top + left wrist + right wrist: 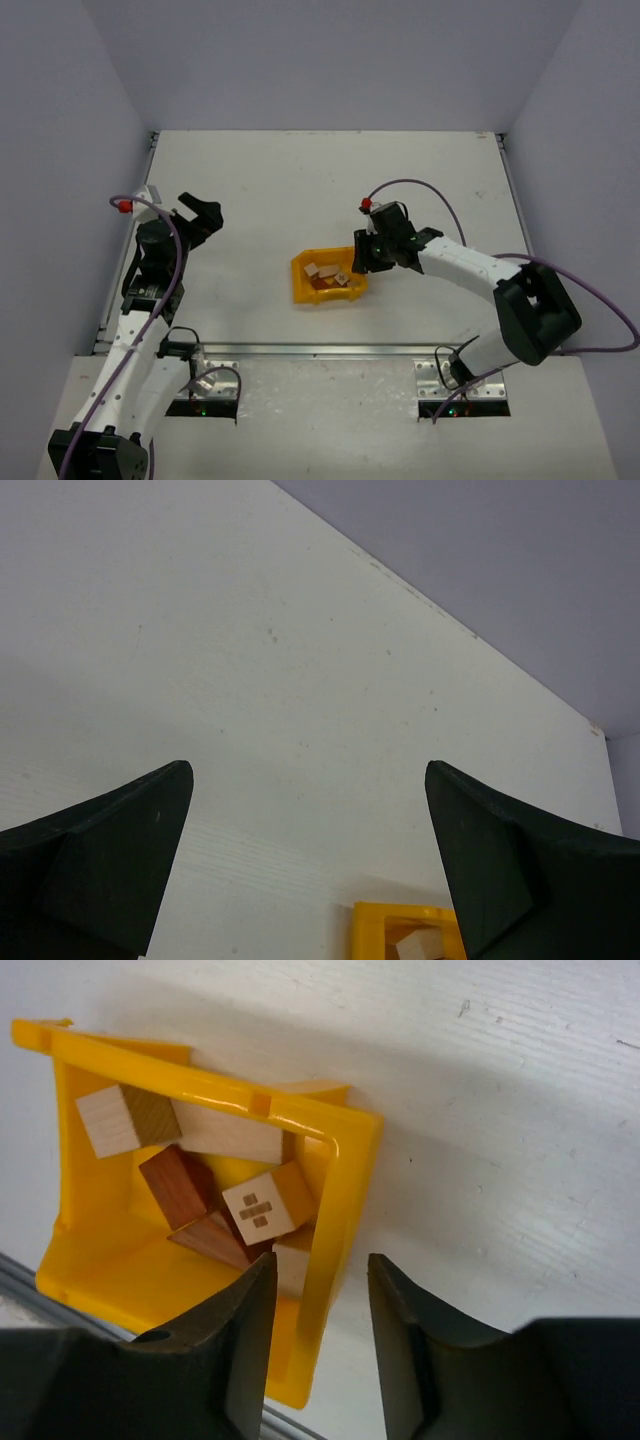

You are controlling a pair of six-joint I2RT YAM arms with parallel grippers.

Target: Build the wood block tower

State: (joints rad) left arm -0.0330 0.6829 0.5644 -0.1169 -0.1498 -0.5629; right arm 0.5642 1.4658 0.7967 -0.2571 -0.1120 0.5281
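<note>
Several small wooden blocks (225, 1185), pale tan and reddish-brown, lie jumbled inside a yellow bin (345, 1175); they also show in the top view (328, 272), in the bin (298, 282) at mid-table. My right gripper (321, 1262) is open and straddles the bin's right wall, one finger inside the bin and one outside; it shows at the bin's right edge in the top view (358, 256). My left gripper (205, 215) is open wide and empty, well left of the bin. The left wrist view (308, 770) shows the bin's corner (395, 918) and one pale block (420, 946).
A metal rail (330, 349) runs along the table's near edge just below the bin. Grey walls stand at the back and on both sides. The right arm's purple cable (420, 190) loops above the table.
</note>
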